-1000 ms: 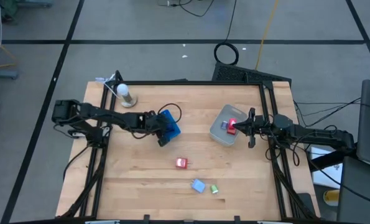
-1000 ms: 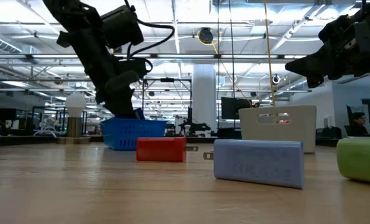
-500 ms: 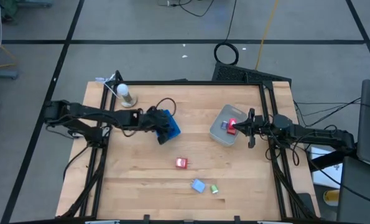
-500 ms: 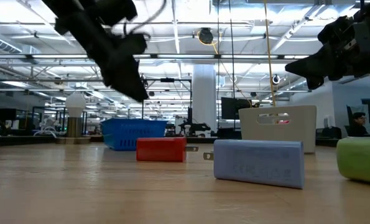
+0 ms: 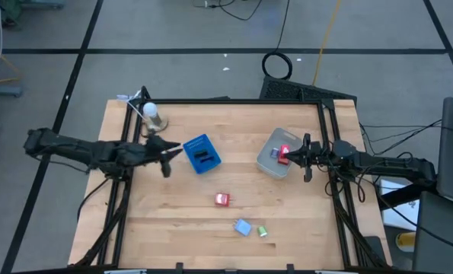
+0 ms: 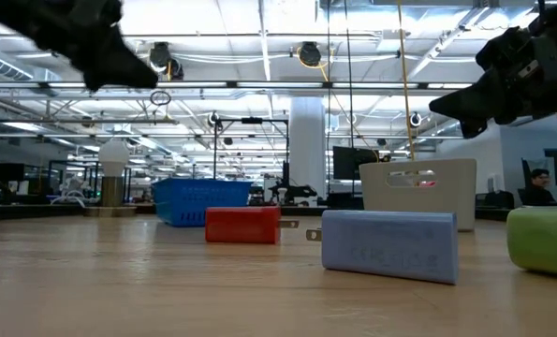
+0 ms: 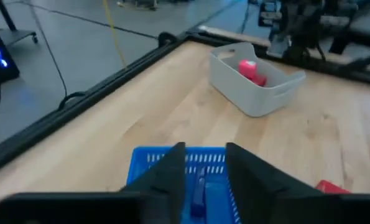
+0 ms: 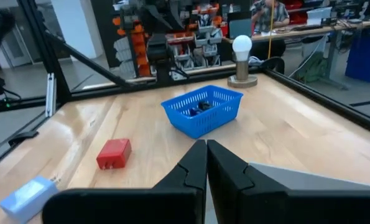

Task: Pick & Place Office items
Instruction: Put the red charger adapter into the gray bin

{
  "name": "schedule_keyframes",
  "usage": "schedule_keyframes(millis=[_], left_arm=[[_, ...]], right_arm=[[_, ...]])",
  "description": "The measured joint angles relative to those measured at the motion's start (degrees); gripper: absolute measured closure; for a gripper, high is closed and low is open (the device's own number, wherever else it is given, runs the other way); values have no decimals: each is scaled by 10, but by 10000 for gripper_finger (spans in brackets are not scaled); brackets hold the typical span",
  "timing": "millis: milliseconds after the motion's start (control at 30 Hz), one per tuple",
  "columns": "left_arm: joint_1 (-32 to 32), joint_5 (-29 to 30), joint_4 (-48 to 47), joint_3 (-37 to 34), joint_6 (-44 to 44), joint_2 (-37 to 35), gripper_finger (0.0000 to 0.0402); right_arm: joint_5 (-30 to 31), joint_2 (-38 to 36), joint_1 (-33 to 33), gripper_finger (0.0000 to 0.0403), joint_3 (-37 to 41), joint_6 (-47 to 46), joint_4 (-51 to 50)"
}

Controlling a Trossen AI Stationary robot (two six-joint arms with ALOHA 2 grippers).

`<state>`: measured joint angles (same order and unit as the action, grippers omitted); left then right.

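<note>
My left gripper (image 5: 167, 157) hangs open above the table, left of the blue tray (image 5: 201, 153); the left wrist view shows the tray (image 7: 200, 163) between its fingers, with a dark piece (image 5: 202, 157) lying in it. My right gripper (image 5: 306, 156) is shut and hovers at the right edge of the clear tub (image 5: 274, 161), which holds a red piece (image 5: 284, 153). A red block (image 5: 223, 199), a light blue block (image 5: 243, 227) and a green piece (image 5: 262, 230) lie flat on the wood nearer the near edge.
A lamp with a white bulb (image 5: 154, 116) stands near the far left corner. Black frame rails (image 5: 329, 137) run along the table's left, right and far edges. Bare wood lies between the tray, the tub and the loose blocks.
My left gripper has drawn back from over the blue tray toward the table's left edge and risen. The tray now shows whole, with the dark piece in it. The right arm and the loose blocks have kept still.
</note>
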<state>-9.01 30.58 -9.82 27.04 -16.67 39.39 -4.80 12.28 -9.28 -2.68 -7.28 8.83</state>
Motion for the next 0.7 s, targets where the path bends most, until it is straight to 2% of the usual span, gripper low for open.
schedule_keyframes(millis=[167, 200, 400, 500, 700], left_arm=[[0, -23, 59, -114, -4, -139, 383], [0, -29, 79, -133, 5, -162, 392], [13, -33, 92, -191, 26, -258, 398], [26, -59, 81, -200, 29, -277, 396], [48, -65, 48, -202, 10, -278, 398]], right_arm=[[0, 5, 0, 399, 0, -13, 1], [0, 6, 0, 399, 0, -12, 0], [1, 13, 0, 399, 0, -10, 14], [0, 19, 0, 399, 0, -6, 21], [-4, 34, 0, 399, 0, -6, 36]])
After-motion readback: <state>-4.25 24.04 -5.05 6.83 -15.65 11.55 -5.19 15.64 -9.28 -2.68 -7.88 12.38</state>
